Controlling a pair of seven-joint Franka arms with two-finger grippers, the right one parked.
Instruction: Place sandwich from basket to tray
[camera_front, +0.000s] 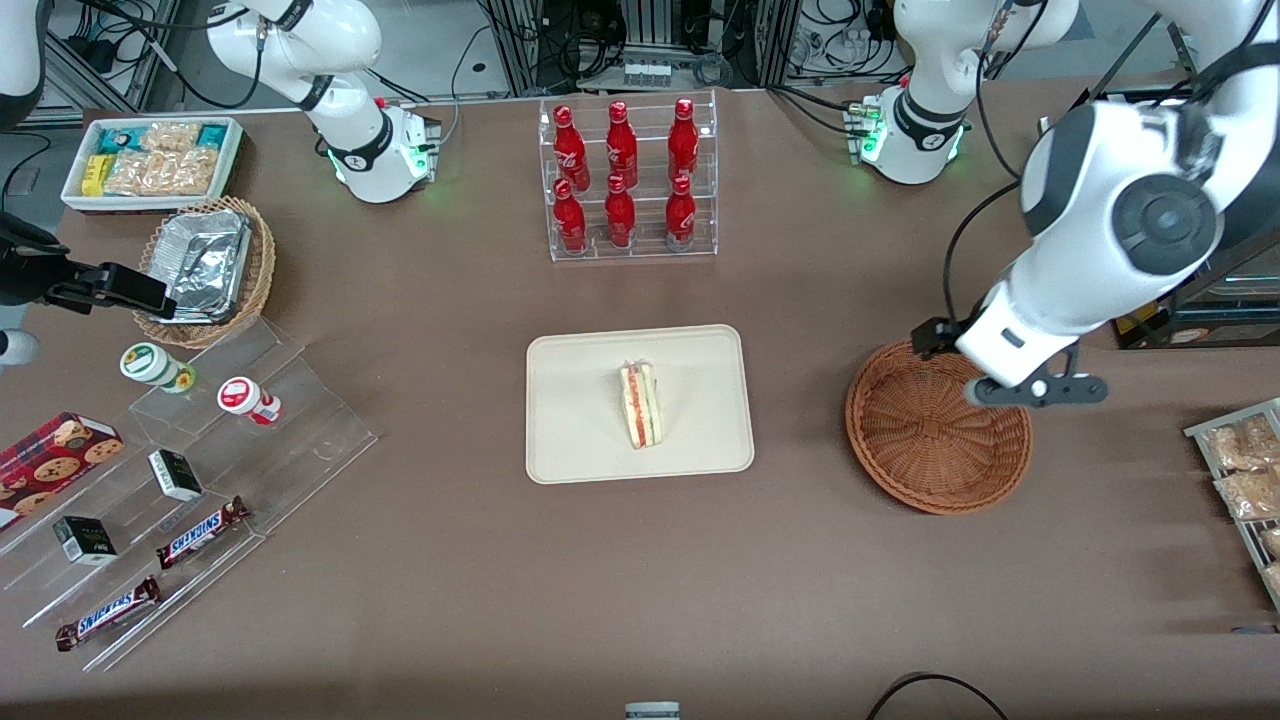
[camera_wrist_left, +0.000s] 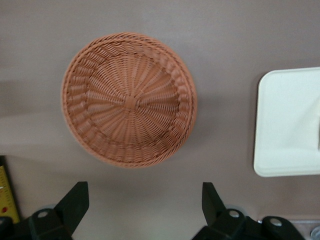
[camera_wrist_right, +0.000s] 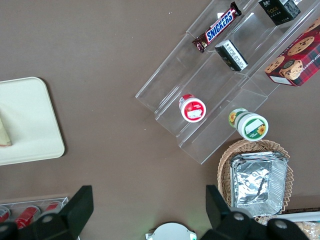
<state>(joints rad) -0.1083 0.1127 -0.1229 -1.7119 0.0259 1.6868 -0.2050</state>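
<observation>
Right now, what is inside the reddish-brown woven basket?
Nothing is inside the basket: only its bare woven bottom shows. The sandwich lies on the tray. The hand hangs open above the table beside the basket and holds nothing. The weave hides what is under the basket.

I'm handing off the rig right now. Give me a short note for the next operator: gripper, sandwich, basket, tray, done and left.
Gripper: open, holding nothing, above the table beside the basket.
Sandwich: lying on the tray, near its middle.
Basket: holds nothing.
Done: sandwich is out of the basket and on the tray, released.
Left: nothing on the placement; only parking the arm, if wanted.
</observation>
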